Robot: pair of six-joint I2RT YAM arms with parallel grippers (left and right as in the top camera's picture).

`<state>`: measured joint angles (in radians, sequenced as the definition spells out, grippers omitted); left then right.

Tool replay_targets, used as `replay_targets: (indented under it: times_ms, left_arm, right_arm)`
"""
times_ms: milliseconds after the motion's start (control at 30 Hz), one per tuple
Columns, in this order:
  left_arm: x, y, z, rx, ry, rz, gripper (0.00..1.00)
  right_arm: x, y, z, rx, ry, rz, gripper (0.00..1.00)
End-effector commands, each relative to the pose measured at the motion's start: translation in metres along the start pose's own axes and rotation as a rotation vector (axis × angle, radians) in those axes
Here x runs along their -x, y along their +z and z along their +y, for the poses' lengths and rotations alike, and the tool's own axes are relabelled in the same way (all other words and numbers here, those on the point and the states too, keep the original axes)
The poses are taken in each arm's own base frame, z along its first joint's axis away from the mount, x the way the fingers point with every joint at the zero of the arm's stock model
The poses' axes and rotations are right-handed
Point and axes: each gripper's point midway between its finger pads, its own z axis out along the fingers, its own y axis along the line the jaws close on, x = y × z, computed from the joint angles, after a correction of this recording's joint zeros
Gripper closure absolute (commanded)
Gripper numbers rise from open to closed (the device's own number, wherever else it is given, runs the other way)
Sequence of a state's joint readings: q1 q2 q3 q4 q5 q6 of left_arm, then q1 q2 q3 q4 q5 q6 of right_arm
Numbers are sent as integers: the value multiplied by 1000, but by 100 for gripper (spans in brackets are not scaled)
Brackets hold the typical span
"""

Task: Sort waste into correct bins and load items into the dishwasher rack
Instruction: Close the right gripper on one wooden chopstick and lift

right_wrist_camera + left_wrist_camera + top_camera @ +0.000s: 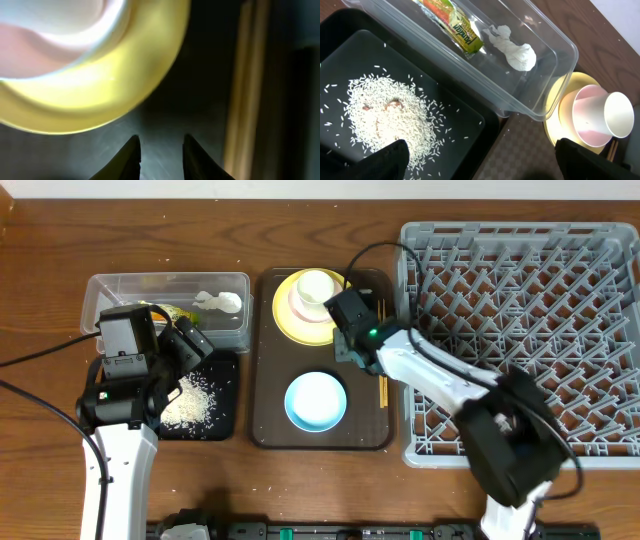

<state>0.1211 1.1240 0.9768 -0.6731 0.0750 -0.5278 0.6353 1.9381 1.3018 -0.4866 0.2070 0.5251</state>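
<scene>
The right fingers [129, 159] stand slightly apart with nothing between them, low over the brown tray [200, 75]. The chopsticks [245, 90] lie just to their right, long axis running the way the fingers point. The plate [100, 95] curves off ahead and to their left. This arm looks the nearer for the chopsticks, though the tray's raised edge close beyond them leaves little room. The left fingers [390, 160], spread wide and empty, hang over the rice [390, 120].

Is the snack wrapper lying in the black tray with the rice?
No, the snack wrapper lies in the clear tub beside the tissue; the black tray holds rice with some reddish-brown bits in it.
</scene>
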Motion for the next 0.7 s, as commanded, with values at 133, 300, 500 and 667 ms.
replay_targets:
  times_ms: [133, 300, 500, 667]
  left_arm:
    - [5, -2, 0, 7, -14, -16, 4]
    - [5, -2, 0, 7, -14, -16, 4]
    - [5, -2, 0, 7, -14, -16, 4]
    - [4, -2, 1, 9, -14, -13, 4]
  right_arm:
    - [14, -16, -20, -124, 41, -70, 72]
    - [1, 3, -25, -161, 42, -29, 71]
    - [-14, 21, -33, -202, 75, 14, 65]
    - [-20, 25, -36, -218, 133, 29, 64]
